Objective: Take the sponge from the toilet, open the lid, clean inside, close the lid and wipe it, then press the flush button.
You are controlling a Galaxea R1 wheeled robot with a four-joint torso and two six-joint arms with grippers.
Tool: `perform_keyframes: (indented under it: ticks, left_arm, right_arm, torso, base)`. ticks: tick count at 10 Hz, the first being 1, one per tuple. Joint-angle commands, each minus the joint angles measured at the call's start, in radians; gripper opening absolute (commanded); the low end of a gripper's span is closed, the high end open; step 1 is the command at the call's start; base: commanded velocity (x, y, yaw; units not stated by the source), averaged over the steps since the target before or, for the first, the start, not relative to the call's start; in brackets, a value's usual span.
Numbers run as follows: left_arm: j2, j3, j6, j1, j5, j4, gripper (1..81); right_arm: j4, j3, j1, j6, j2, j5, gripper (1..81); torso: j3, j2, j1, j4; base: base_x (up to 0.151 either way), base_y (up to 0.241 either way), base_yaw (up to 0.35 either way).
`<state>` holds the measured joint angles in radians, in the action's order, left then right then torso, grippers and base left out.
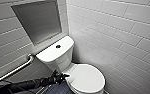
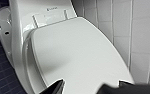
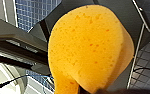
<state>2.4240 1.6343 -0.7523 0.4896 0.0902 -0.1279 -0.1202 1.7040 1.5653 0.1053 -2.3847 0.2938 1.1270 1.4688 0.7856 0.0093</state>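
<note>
**Lid (image 2: 76, 55) shut, sponge (image 3: 88, 47) gripped**

The left end effector (image 2: 91, 86) hangs wide open just above the closed lid of the toilet (image 1: 57, 53). The right end effector (image 3: 96, 91) is clamped on one end of the sponge

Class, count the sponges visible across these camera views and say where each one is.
1. The sponge, orange-yellow, hangs close before the right wrist camera, off the tiled floor. No other lies on the toilet or the lid; others may be hidden.
</note>
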Motion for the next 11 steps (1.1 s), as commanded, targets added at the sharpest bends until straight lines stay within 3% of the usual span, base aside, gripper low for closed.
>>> perform_keyframes:
  ticks: [1, 3, 4, 7, 11]
  left_arm:
    - [-0.112, -0.097, 0.07, 0.115, 0.115, 0.31, 81.1]
    - [-0.185, -0.103, 0.134, 0.372, 0.082, 0.575, 81.1]
    - [-0.217, -0.09, 0.145, 0.507, -0.021, 0.702, 81.1]
    - [-0.281, -0.073, 0.145, 0.813, -0.237, 0.885, 81.1]
    - [-0.284, -0.074, 0.145, 1.04, -0.245, 0.976, 81.1]
  right_arm:
    - [0.005, -0.011, 0.002, 0.005, 0.04, -0.074, 1.0]
    - [0.001, 0.006, 0.002, 0.008, 0.031, -0.076, 1.0]
    - [0.003, 0.006, 0.003, 0.007, 0.035, -0.076, 1.0]
    - [-0.004, -0.043, 0.011, 0.011, 0.057, -0.04, 1.0]
    - [-0.007, -0.202, -0.053, 0.105, 0.218, 0.048, 1.0]
  torso:
    - [0.0, 0.0, 0.0, 0.0]
    - [0.0, 0.0, 0.0, 0.0]
    - [0.0, 0.0, 0.0, 0.0]
    - [0.0, 0.0, 0.0, 0.0]
    - [0.0, 0.0, 0.0, 0.0]
  base:
    - [0.0, 0.0, 0.0]
    - [0.0, 0.0, 0.0]
    - [0.0, 0.0, 0.0]
    - [0.0, 0.0, 0.0]
    - [0.0, 0.0, 0.0]
